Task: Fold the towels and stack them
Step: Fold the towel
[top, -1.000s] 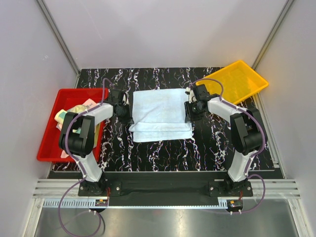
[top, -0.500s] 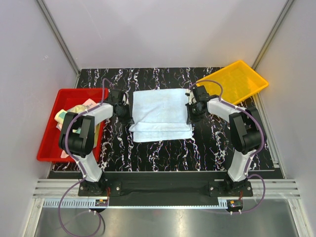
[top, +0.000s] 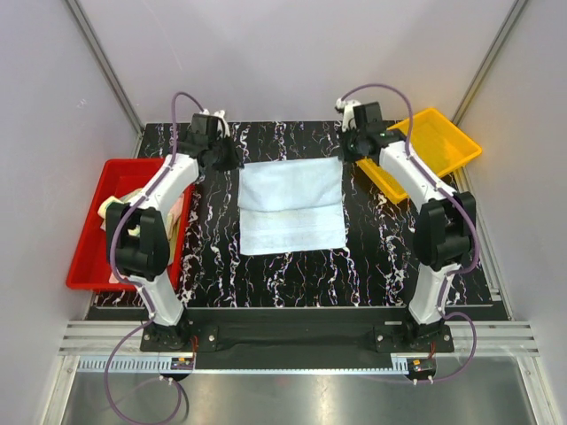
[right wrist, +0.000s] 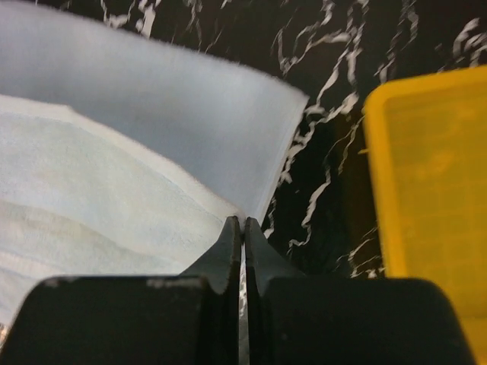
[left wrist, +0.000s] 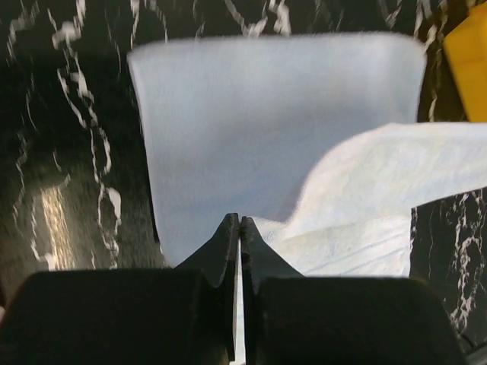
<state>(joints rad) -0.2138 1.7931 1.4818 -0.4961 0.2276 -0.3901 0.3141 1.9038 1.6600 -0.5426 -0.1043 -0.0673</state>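
A light blue towel (top: 292, 212) lies in the middle of the black marble table, with a crease across its middle. My left gripper (top: 232, 159) is shut on its near left corner and my right gripper (top: 347, 152) on its near right corner. Both hold that near edge well above the table. In the left wrist view the closed left gripper (left wrist: 240, 220) pinches cloth, and the towel (left wrist: 266, 137) spreads beyond it. The right wrist view has the right gripper (right wrist: 243, 222) closed on the towel (right wrist: 114, 205) at its corner. More towels (top: 120, 208), pale yellow-green and peach-pink, lie in the red tray.
The red tray (top: 89, 257) stands at the table's left edge beside the left arm. A yellow tray (top: 434, 142) sits tilted at the far right corner, close to the right gripper, and shows as the yellow tray (right wrist: 434, 190) in the right wrist view. Grey walls enclose the table.
The right gripper has closed on the towel's right edge. Both arms have swung from the towel's mid sides to the far end of the table, carrying the gripped edge with them.
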